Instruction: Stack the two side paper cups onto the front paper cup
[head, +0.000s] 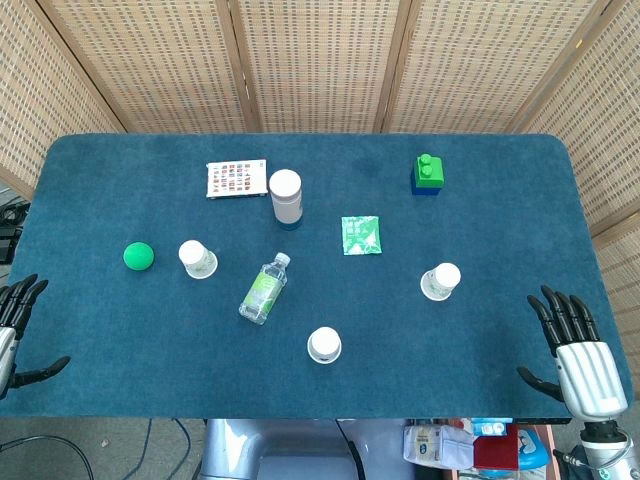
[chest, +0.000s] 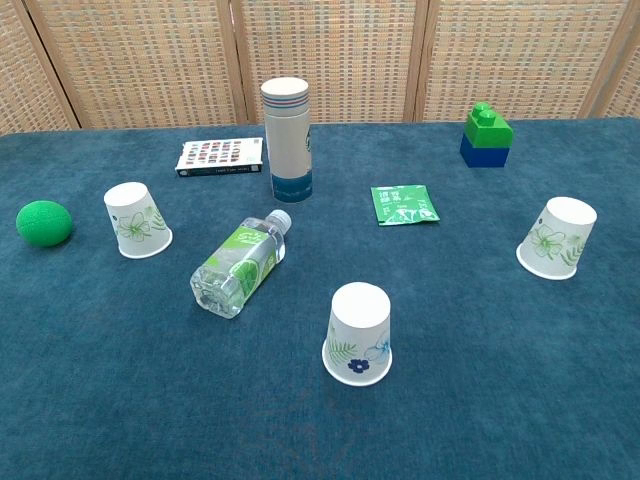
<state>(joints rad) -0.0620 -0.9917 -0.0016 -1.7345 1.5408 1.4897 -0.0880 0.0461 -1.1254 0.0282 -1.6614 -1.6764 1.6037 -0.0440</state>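
Your left hand (head: 18, 325) sits at the bench's (head: 500, 200) left edge near the front corner, fingers spread and holding nothing; only the head view shows it. Just inboard, the green ball (head: 138, 256) lies near the left edge, and right beside it the left paper cup (head: 197, 259) stands upside down, apart from the ball. Behind that cup, toward the back edge, a small picture book (head: 236, 179) lies flat. Next to the book's right end a tall white tumbler (head: 286, 197) with a dark blue base stands upright. In front of the tumbler, a clear water bottle (head: 264, 289) with a green label lies on its side, cap pointing toward the tumbler. The front paper cup (head: 324, 345) stands upside down near the middle of the front edge, well apart from both side cups. To the right of the tumbler, a green sachet (head: 360, 235) lies flat around the bench's middle. Toward the back right, a green block on a blue block (head: 429, 175) stands by itself. The right paper cup (head: 440, 281) stands upside down, between the sachet and the right edge. Your right hand (head: 578, 356) rests at the front right corner, fingers spread, holding nothing, well clear of that cup.
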